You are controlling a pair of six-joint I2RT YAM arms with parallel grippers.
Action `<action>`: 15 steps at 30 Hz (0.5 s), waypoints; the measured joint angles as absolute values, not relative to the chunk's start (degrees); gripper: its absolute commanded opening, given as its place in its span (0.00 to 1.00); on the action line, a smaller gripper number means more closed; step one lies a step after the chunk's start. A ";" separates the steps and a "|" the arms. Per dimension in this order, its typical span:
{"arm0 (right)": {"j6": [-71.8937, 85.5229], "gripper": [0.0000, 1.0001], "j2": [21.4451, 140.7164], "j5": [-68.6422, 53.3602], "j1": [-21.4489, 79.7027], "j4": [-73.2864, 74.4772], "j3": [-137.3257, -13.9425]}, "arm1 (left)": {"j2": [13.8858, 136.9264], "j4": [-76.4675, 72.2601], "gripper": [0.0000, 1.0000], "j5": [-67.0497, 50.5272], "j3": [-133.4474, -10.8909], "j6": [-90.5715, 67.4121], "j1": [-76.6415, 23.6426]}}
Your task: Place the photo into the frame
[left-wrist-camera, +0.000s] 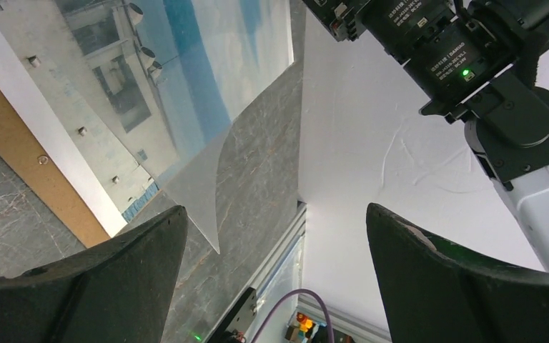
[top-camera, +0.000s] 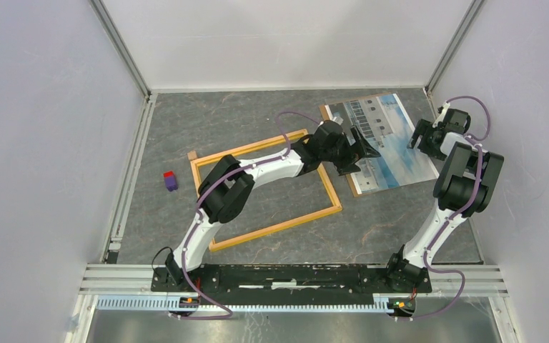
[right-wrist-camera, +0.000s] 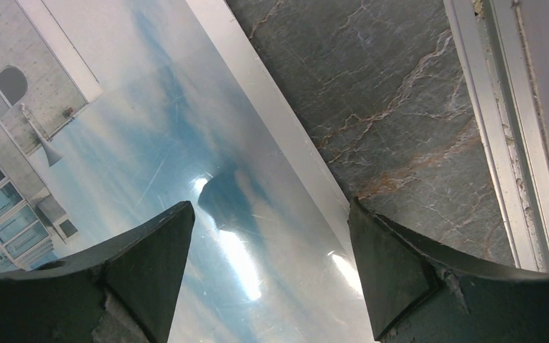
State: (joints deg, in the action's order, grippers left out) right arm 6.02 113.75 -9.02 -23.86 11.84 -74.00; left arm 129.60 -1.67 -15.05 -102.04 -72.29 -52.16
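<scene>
The photo (top-camera: 393,143) lies flat at the back right of the table, partly on a brown backing board (top-camera: 327,113), with a glossy clear sheet over it. The wooden frame (top-camera: 279,227) lies empty in the middle of the table, to the photo's left. My left gripper (top-camera: 363,158) is open and empty, hovering over the photo's left side. In the left wrist view (left-wrist-camera: 275,243) it is near the clear sheet's corner (left-wrist-camera: 200,193), with the photo (left-wrist-camera: 114,71) beyond. My right gripper (top-camera: 420,140) is open and empty above the photo's right edge, and the right wrist view (right-wrist-camera: 271,236) shows the photo (right-wrist-camera: 150,143) below it.
A small purple and red block (top-camera: 170,180) sits left of the frame. The brown board (left-wrist-camera: 28,179) shows under the photo's edge. White enclosure walls and a metal rail (right-wrist-camera: 500,143) run close by on the right. The right arm (left-wrist-camera: 472,57) hangs near the left gripper.
</scene>
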 measured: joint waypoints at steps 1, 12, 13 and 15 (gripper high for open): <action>6.02 0.85 113.75 -9.02 -23.86 11.81 -74.00 | 129.60 -2.85 1.00 -15.18 -101.38 -72.97 -52.03; 6.00 0.85 113.75 -9.13 -24.03 10.87 -73.63 | 129.71 -16.23 1.00 -15.18 -91.31 -82.04 -50.65; 6.00 0.85 113.75 -9.15 -24.03 10.83 -73.60 | 129.71 -16.49 1.00 -15.07 -90.87 -82.43 -50.65; 6.00 0.85 113.75 -9.19 -24.05 10.76 -73.56 | 129.71 -16.47 1.00 -14.85 -90.21 -83.29 -50.65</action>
State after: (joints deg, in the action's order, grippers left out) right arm 6.00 113.75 -9.19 -24.05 10.76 -73.56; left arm 129.71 -16.47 -14.85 -90.21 -83.29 -50.65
